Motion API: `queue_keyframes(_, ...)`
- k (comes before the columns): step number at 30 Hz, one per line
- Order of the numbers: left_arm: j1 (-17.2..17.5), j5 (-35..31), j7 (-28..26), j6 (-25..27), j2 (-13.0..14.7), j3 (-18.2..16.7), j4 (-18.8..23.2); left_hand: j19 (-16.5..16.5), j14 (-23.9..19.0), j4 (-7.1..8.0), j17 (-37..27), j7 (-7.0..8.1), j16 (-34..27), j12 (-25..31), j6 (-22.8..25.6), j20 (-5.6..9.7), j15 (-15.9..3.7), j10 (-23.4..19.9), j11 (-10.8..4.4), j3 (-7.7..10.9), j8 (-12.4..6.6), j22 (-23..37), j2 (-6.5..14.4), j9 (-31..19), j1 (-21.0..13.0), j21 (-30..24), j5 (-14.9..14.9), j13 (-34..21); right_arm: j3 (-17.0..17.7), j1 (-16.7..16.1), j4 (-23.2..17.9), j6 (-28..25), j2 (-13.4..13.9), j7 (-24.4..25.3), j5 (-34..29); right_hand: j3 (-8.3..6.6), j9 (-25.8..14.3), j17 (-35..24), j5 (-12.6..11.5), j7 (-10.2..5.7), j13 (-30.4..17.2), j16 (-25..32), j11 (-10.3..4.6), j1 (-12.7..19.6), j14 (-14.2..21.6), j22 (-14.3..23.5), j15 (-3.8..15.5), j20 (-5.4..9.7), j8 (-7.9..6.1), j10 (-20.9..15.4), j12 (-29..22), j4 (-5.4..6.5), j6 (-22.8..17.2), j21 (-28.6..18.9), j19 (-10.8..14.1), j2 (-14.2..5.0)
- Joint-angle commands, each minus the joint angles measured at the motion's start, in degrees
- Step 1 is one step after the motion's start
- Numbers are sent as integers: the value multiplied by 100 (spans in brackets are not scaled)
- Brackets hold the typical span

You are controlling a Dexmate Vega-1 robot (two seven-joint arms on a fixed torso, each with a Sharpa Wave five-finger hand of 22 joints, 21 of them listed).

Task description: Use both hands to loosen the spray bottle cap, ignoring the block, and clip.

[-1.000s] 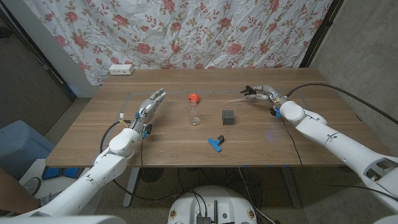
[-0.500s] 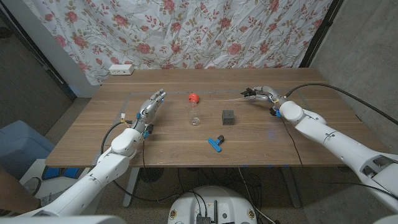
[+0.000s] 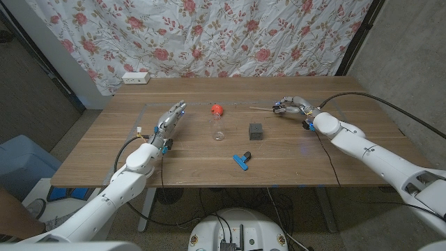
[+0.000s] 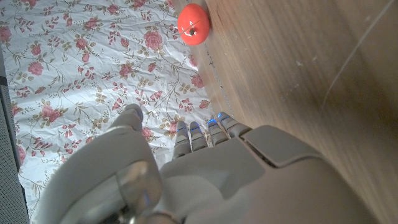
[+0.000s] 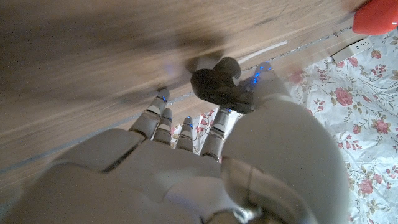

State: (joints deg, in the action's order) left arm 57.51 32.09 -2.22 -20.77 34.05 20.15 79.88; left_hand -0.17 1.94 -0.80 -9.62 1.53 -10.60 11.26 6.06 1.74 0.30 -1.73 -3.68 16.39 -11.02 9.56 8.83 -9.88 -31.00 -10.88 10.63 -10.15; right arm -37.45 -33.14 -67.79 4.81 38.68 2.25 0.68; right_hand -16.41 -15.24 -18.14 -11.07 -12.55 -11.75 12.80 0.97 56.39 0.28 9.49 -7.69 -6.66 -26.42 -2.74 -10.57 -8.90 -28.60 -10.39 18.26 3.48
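Here's the table (image 3: 104, 139) from the head view, and the spray bottle (image 3: 218, 129) stands upright near the middle, its body clear. A separate red ball (image 3: 217, 109) sits at 12 o'clock from it and looks apart from the body, though whether they touch I cannot tell.

At 9 o'clock from the bottle, well apart, the left hand (image 3: 169, 120) hangs with fingers stretched out straight and close together, holding nothing. In the left wrist view that same hand (image 4: 211, 168) reaches its fingertips toward the red ball (image 4: 193, 23) without touching it.

Over at 2 o'clock from the bottle, the right hand (image 3: 291, 106) has its fingers curled in, and a thin pale tube (image 3: 261, 108) sticks out from it toward the ball. The right wrist view shows the right hand (image 5: 205, 155) with the thumb folded over the fingers, pinching a dark spray head (image 5: 214, 84) with the pale tube (image 5: 264, 51) trailing from it.

The dark block (image 3: 256, 130) stands at 3 o'clock, just beside the bottle. The blue clip (image 3: 242, 160) lies at 5 o'clock.
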Motion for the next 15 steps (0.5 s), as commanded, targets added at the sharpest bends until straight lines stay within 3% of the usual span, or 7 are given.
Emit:
queue_keyframes(1, 5, 41, -10, 13, -31, 5, -28, 24, -35, 12, -16, -11, 16, 30, 53, 96, -5, -43, 11, 57, 1, 19, 75, -18, 18, -22, 33, 5, -47, 82, 45, 81, 55, -225, 0, 60, 98, -29, -83, -2, -13, -30, 68, -129, -126, 18, -58, 7, 221, 202, 9, 26, 372, -3, -109, 84)
queue_keyframes(6, -14, 38, 12, -28, -48, 10, -74, 24, -36, 15, -15, -18, 20, 27, 63, 92, -2, -50, 19, 74, 4, 19, 96, -18, 38, -20, 36, 5, -29, 72, 1, 105, 100, -298, 29, 117, 262, -53, -208, 20, -14, -48, 113, -300, -266, 19, -134, -42, 668, 464, -13, 66, 1138, -8, -254, 189)
queue_keyframes(9, -34, 40, 39, -44, -53, 16, -105, 23, -32, 15, -14, -18, 24, 24, 66, 93, 2, -49, 16, 82, 7, 19, 104, -17, 48, -18, 37, 5, -5, 42, -54, 99, 128, -291, 40, 147, 310, -59, -261, 13, -11, -59, 176, -392, -326, 18, -162, -70, 819, 598, -6, 89, 1367, -6, -313, 224)
queue_keyframes(12, -57, 40, 69, -68, -58, 19, -139, 24, -31, 14, -13, -17, 26, 22, 67, 91, 0, -50, 9, 88, 9, 18, 108, -17, 55, -17, 37, 5, 26, 12, -100, 107, 156, -305, 73, 184, 336, -61, -301, 14, -10, -70, 161, -475, -374, 18, -176, -87, 905, 666, -5, 113, 1486, 0, -362, 259)
queue_keyframes(15, -89, 40, 110, -96, -58, 21, -181, 22, -24, 13, -12, -24, 30, 20, 75, 93, -2, -51, 13, 96, 9, 18, 112, -17, 64, -15, 38, 5, 54, -4, -98, 181, 168, -322, 108, 265, 379, -64, -411, 16, -4, -73, 149, -664, -430, 19, -208, -100, 1081, 769, -12, 175, 1724, -2, -437, 311)
